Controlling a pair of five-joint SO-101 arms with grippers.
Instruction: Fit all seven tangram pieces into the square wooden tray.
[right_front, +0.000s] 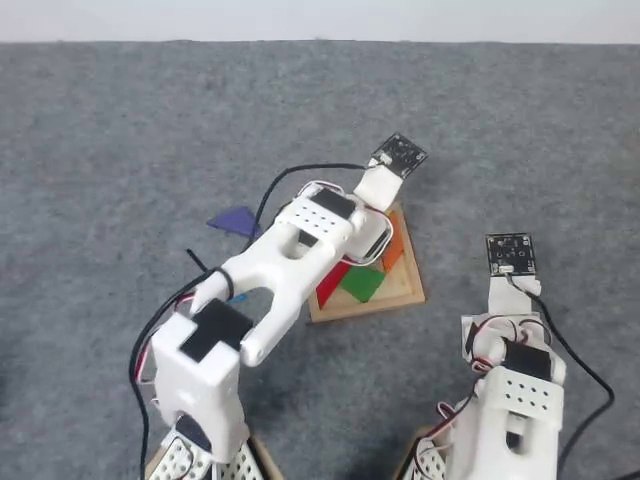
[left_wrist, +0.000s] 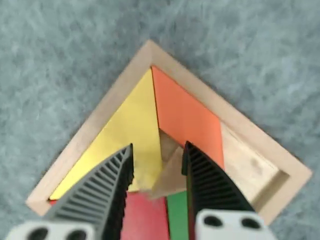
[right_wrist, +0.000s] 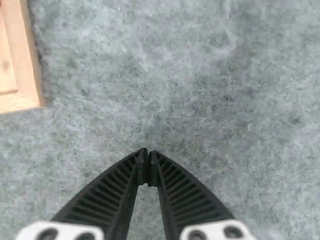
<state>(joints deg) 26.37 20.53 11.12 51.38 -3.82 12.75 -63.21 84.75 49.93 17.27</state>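
The left end effector (left_wrist: 158, 146) is held directly over the square wooden tray (left_wrist: 100, 107). Its ribbed black fingers (left_wrist: 107, 182) are moderately apart and a small wood-coloured triangular piece is gripped between them. Under the gap between the fingers a small bare patch of the tray floor is seen. Around this patch the yellow triangle (left_wrist: 125, 135), the orange piece (left_wrist: 185, 112), the red piece (left_wrist: 145, 217) and the green piece (left_wrist: 176, 215) are laid. These four flat, smooth pieces are inside the tray. The yellow and the orange one are touching along one edge and reach into one corner. Beside the orange piece a strip of light wooden floor is uncovered. The tray is placed on the table (right_front: 120, 150), which is covered with rough grey felt. A purple triangle (right_front: 235, 221) is lying on the felt, apart from the tray. The right end effector (right_wrist: 146, 150) is held over the felt near one tray corner, its fingers pressed together with nothing between them.
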